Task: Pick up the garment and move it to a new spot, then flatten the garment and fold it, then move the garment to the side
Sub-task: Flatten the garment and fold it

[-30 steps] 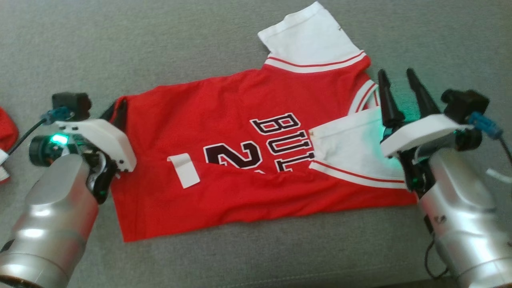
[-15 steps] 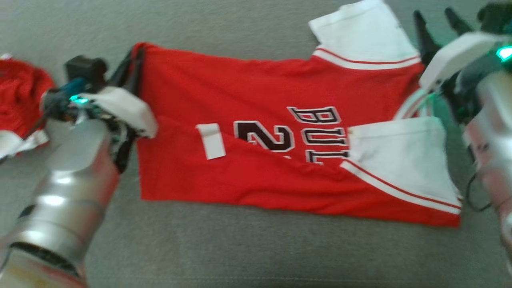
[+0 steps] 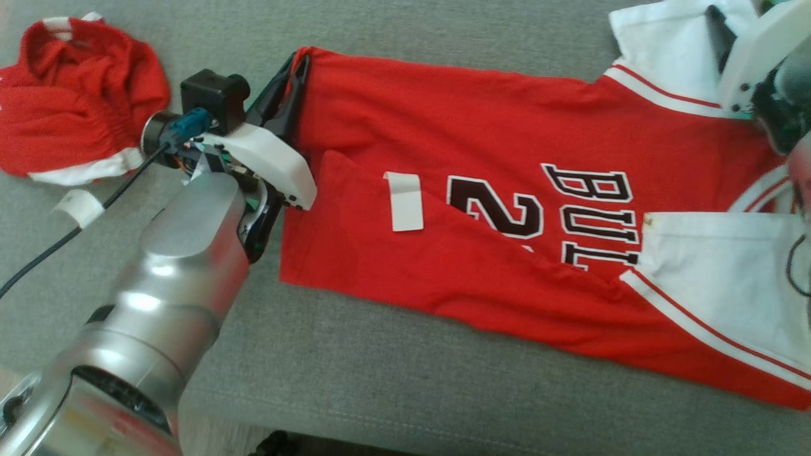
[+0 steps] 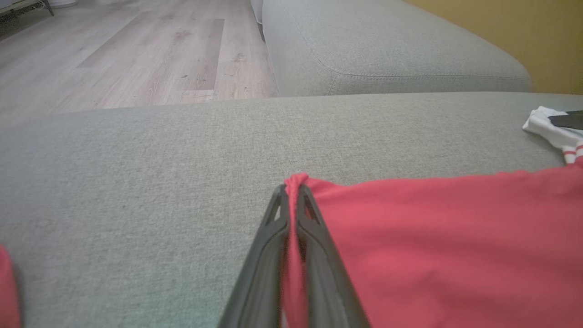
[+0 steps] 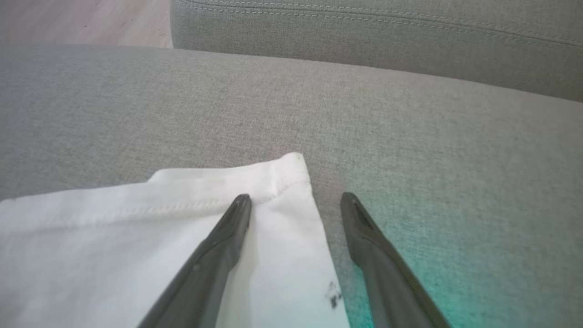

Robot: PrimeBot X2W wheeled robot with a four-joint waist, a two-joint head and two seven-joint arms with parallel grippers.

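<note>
The left arm is reaching forward from the lower left of the head view, its silver forearm angling up to the left end effector [image 3: 296,66], which is pinching a hem corner of the garment [image 3: 507,158] between closed fingers. The right end effector [image 5: 296,200] is holding nothing, its fingers spread wide with one fingertip over a white sleeve. The garment is lying flat on the grey sofa cushion [image 3: 380,392], its long axis running across the view, with the hem toward the robot's left and the sleeves toward its right.
</note>
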